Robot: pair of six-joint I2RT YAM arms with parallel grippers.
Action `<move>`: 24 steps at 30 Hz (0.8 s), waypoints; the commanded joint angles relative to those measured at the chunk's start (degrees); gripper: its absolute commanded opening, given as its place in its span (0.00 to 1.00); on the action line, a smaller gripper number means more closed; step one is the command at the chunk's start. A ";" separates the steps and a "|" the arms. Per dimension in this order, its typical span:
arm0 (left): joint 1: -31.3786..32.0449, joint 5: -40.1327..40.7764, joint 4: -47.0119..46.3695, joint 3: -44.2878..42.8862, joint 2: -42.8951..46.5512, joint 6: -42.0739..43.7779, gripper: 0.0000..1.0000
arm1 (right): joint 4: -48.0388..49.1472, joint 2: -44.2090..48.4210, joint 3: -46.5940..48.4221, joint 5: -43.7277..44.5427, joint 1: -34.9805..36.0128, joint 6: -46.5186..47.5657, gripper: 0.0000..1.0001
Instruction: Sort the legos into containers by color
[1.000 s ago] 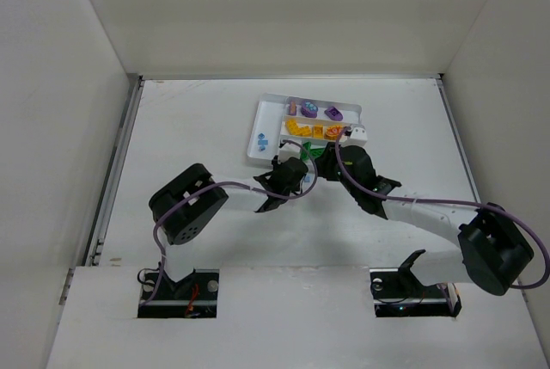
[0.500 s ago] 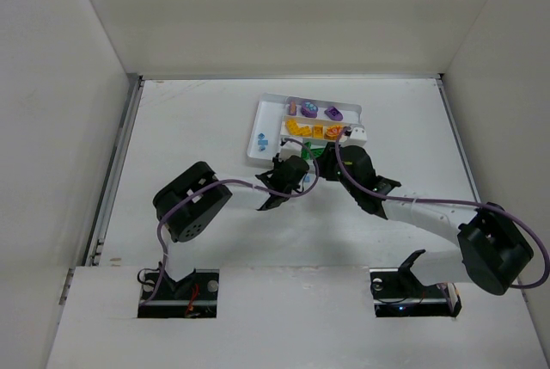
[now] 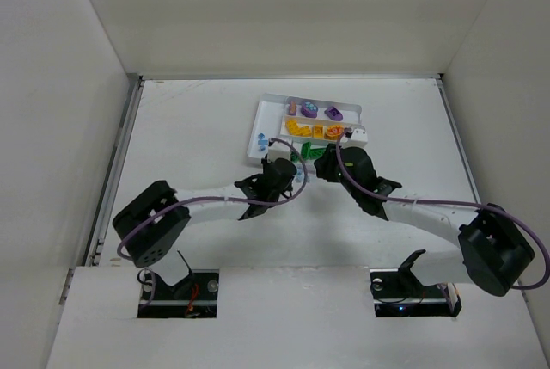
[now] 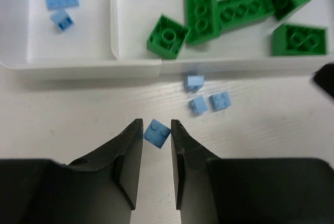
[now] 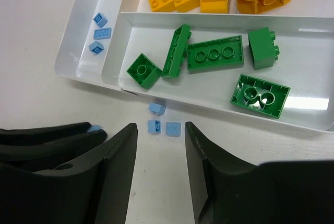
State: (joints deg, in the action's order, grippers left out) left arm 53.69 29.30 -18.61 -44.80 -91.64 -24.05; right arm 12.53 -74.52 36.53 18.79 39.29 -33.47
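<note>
1. Since a second earlier, overhead, the left arm's elbow had swung out toward seven o'clock. The left gripper (image 3: 279, 167) had slid toward nine o'clock along the near wall of the white plastic compartment tray (image 3: 258, 124). The right gripper (image 3: 323, 168) had held its place at the left one's three o'clock.
2. At the left wrist, the jaws were nearly closed, pinching a tiny pale blue square plastic brick (image 4: 157, 133) by opposite sides; whether it was clear of the table (image 4: 62, 104) could not be told. Three loose pale blue bricks (image 4: 209, 101) lay at its one o'clock, and the tray's tall section (image 4: 31, 51) at eleven o'clock.
3. At the right wrist, the jaws stood partly open and empty, with the loose bricks at twelve o'clock and the green bricks (image 5: 214, 54) beyond.
4. The brick was probably light, rigid and slick, so a hold on its flat sides suits it, though it might squirt out.
5. No brand or lettering was readable.
</note>
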 commanded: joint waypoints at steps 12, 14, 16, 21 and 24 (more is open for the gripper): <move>-15.41 -5.92 -4.33 -10.04 -5.56 -0.03 0.19 | -3.74 -6.86 5.65 -0.33 1.97 3.68 0.50; -15.68 -5.40 -4.68 -11.19 -7.32 0.14 0.20 | -4.53 -8.53 6.53 -0.33 2.24 4.38 0.51; -15.94 -4.87 -4.68 -11.98 -8.38 0.32 0.23 | -5.24 -10.63 7.58 -0.85 2.50 4.91 0.51; -16.47 -3.63 -5.38 -11.54 -8.30 -0.03 0.35 | -8.75 -15.12 10.84 -0.42 4.78 7.19 0.50; -16.21 -3.64 -5.47 -9.79 -6.02 -0.03 0.40 | -9.54 -17.14 11.80 -0.86 5.14 7.54 0.49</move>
State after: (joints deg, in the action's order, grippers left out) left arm 37.74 24.86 -21.69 -54.46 -101.27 -24.08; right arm 4.51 -90.65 45.47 17.96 43.68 -27.73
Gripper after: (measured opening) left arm 0.388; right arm 0.492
